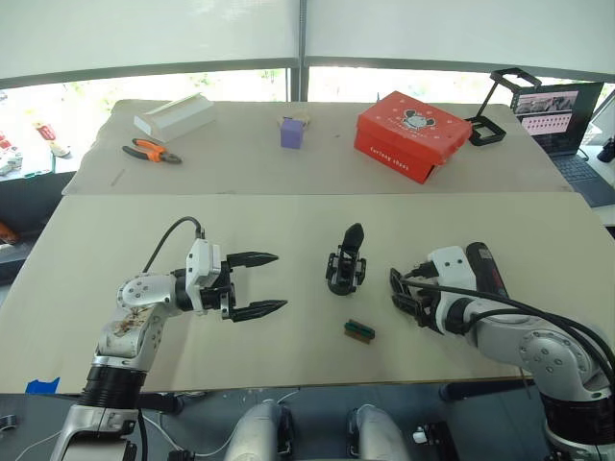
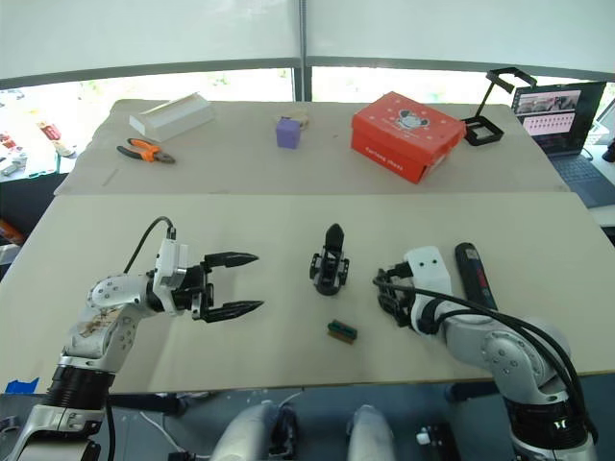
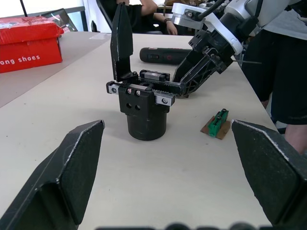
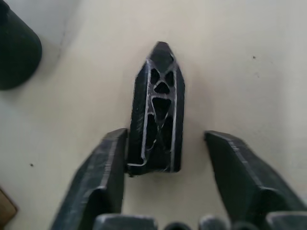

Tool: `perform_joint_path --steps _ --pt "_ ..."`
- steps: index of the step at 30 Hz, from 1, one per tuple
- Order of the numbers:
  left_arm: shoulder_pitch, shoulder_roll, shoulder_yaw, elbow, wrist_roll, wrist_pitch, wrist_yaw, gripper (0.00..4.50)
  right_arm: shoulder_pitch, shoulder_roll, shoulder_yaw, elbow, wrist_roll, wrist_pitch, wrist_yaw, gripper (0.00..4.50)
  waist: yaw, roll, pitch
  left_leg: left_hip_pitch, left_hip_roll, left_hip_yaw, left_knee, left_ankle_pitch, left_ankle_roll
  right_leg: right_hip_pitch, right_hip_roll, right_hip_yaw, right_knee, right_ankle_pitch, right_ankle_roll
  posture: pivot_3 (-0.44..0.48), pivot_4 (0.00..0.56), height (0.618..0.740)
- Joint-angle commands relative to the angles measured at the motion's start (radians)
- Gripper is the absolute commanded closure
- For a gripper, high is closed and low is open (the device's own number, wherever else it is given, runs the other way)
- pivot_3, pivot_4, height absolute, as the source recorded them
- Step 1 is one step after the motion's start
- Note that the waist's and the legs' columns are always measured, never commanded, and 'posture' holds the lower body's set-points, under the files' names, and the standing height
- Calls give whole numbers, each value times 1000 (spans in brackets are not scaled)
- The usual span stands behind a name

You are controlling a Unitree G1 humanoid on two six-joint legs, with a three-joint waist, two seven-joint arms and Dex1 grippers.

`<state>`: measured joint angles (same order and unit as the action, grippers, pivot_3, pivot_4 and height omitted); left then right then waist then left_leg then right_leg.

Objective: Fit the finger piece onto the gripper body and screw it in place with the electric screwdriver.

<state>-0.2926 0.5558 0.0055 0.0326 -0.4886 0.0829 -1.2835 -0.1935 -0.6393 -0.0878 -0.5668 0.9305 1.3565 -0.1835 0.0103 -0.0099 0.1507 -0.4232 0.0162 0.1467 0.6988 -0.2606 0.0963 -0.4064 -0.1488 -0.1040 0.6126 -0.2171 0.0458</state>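
Gripper body (image 1: 346, 261) stands upright mid-table. Right gripper (image 4: 163, 158) low beside it, jaws spread around finger piece (image 4: 160, 110) lying flat on table; one finger touching piece, other apart, not yet clamped. Left gripper (image 1: 258, 284) on body's other side, released, empty. Electric screwdriver (image 2: 471, 274) beyond right gripper, away from body. Risk: uneven closing twists or skids piece out of jaws.

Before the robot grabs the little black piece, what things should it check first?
1. Finger piece lies between the right gripper fingers: ok.
2. Right gripper open enough to close on it: ok.
3. Piece centred: not ok, it touches one finger, with a gap at the other.
4. Gripper body standing upright on the table: ok.
5. Left gripper open and apart from the body: ok.
6. Electric screwdriver lying beside the right arm: ok.
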Motion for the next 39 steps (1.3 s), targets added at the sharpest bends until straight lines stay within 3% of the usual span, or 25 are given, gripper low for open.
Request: perform_joint_path --steps 1,5,9,12,17,20,25,31,34,39 --pt "-38 -7 31 -63 -52 37 33 0 78 -13 16 -94 -25 38 29 3282 2 0 0 0 0 0 0 0 0 0 0 0 0 0 0 0 150 740" --pt "-101 -52 62 -125 -168 201 152 0 122 7 -33 -191 -144 -182 72 3407 1 0 0 0 0 0 0 0 0 1 0 0 0 -1 1 0 150 740" --pt "-235 -110 80 -181 -316 442 333 0 118 -81 -39 -292 -383 -468 144 3407 0 1 1 0 -2 0 1 1 0 0 0 2 0 -1 4 0 150 740" --pt "-341 -198 73 -192 -376 556 491 0 57 -112 23 -326 -573 -649 145 3407 0 1 1 0 -2 0 1 1 0 0 1 2 1 -4 9 0 150 740" --pt "-464 -401 99 -156 -476 660 746 0 -83 -96 187 -296 -809 -791 164 3407 -2 0 1 1 -2 0 0 3 -2 1 2 3 0 -2 5 0 150 740" --pt "-466 -474 75 -171 -480 673 793 0 -110 -63 262 -281 -895 -819 183 3407 -3 0 1 1 -2 0 0 3 -3 2 2 3 0 -3 4 0 150 740" --pt "-466 -558 77 -176 -489 677 870 0 -88 -18 281 -273 -987 -889 227 3407 1 0 1 1 -2 0 1 4 -3 2 3 3 0 -3 4 0 150 740" --pt "-463 -585 91 -192 -498 673 903 0 -45 20 262 -267 -1040 -923 282 3407 -1 0 1 1 -2 0 0 4 -3 2 3 3 0 -3 4 0 150 740" --pt "-470 -591 108 -186 -500 658 922 787 -30 39 256 -259 -1059 -941 309 3407 -1 0 1 1 -2 0 0 4 -3 2 3 3 0 -3 4 0 150 740" --pt "-478 -603 106 -188 -507 663 929 3158 -25 71 251 -252 -1082 -952 344 3407 1 0 1 1 -2 0 0 4 -3 2 3 3 0 -3 4 0 150 740"
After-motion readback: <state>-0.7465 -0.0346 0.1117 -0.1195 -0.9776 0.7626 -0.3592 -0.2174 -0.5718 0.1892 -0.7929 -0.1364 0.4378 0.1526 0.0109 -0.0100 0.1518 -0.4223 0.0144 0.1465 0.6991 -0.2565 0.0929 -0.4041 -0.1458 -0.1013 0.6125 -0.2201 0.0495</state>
